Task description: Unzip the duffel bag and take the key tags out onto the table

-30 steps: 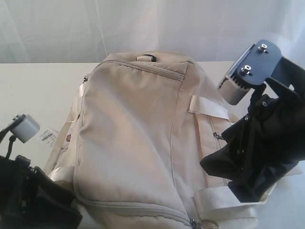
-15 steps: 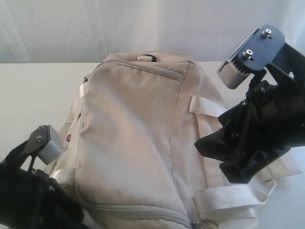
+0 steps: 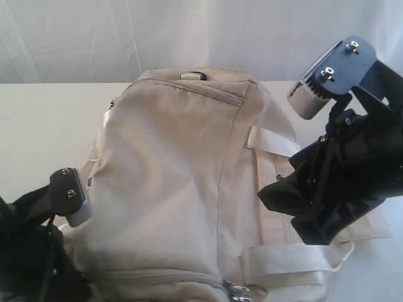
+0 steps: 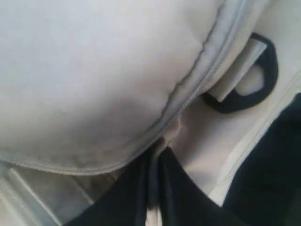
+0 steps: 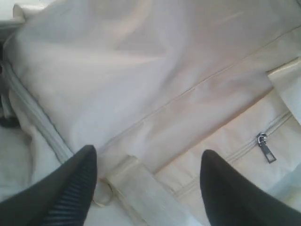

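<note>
The cream-beige duffel bag [image 3: 176, 176] lies zipped on the white table [image 3: 38, 119]. My left gripper [image 4: 160, 153] is shut on a fold of the bag's fabric just under a piped seam, at the bag's near-left end. In the exterior view that arm's black body [image 3: 34, 251], bolted bracket and pale camera housing show. My right gripper [image 3: 286, 211] hangs open over the bag's right side, its fingers [image 5: 70, 188] straddling a pale webbing strap [image 5: 136, 188]. The side pocket's zipper pull [image 5: 264, 146] lies closed beside it. The key tags are hidden.
A black plastic loop [image 4: 244, 80] on a strap sits by the left gripper. A grey main zipper [image 5: 33, 122] runs along the bag's edge, with metal pulls [image 3: 236, 290] at the near end. A white curtain [image 3: 201, 31] hangs behind the table.
The left arm has come in against the bag's near-left end and shut on its fabric. The bag has shifted and creased, and its near zipper pulls slid left. The right arm rose slightly.
</note>
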You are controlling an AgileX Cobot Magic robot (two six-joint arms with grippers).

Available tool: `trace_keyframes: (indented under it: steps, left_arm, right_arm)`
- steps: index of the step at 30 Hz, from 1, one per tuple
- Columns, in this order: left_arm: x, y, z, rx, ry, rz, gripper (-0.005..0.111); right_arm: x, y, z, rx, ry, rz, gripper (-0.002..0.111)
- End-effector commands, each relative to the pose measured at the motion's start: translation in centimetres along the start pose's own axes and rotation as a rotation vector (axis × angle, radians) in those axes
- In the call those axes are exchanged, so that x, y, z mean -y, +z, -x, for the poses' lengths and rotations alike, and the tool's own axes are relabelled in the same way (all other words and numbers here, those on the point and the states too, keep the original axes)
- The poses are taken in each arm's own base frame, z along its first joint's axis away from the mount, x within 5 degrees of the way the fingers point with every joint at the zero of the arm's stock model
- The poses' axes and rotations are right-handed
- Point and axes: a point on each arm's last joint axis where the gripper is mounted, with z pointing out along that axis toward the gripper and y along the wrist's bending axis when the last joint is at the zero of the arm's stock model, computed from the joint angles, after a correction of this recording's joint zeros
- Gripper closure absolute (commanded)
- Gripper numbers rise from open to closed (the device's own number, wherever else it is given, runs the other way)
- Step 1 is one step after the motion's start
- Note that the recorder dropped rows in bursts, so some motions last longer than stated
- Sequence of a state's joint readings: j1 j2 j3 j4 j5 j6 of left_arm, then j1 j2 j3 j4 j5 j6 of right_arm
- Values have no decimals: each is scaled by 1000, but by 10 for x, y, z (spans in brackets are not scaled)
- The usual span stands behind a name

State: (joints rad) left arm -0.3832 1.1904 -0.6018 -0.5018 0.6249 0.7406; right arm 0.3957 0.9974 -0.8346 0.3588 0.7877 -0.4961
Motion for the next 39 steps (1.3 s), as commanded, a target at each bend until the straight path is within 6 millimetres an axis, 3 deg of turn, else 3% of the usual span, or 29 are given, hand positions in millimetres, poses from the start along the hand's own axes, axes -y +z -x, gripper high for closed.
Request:
trace_keyframes:
  steps: [1,6,11,15,18,21,22,26,29,32,35,36,39]
  left_arm:
    - [-31,-35,-5,-266,26,381,107]
    - [-64,-71,9,-313,141,822,107]
    - [-86,-94,18,-164,117,1120,107]
    - [-88,-93,12,-126,-17,1088,95]
    - [-84,-87,9,-109,-110,1012,70]
    - [-81,-84,5,-129,-180,971,37]
    - [-78,-87,5,-133,-249,946,27]
    - [-56,-122,18,-70,-475,839,26]
    - [-32,-135,14,-117,-553,688,26]
    - [-18,-117,3,-121,-582,542,26]
    - [-14,-80,-8,-46,-636,405,26]
    - [-14,-70,-11,-26,-645,379,26]
    - [-13,-47,-22,11,-689,336,26]
  right_arm:
    - [0,-3,3,23,37,-4,49]
    - [2,-3,6,64,97,-23,49]
    - [4,-1,12,94,98,-39,49]
    - [13,12,27,69,94,-50,48]
    - [26,21,47,49,88,-105,43]
    - [40,34,69,31,54,-167,39]
    - [50,46,82,17,52,-197,38]
    - [84,83,124,-4,23,-272,36]
    - [100,125,136,-71,8,-276,27]
    - [107,154,131,-181,-8,-248,26]
    - [113,176,119,-261,-48,-257,30]
    - [114,178,117,-281,-51,-258,36]
    - [114,179,110,-353,-43,-251,77]
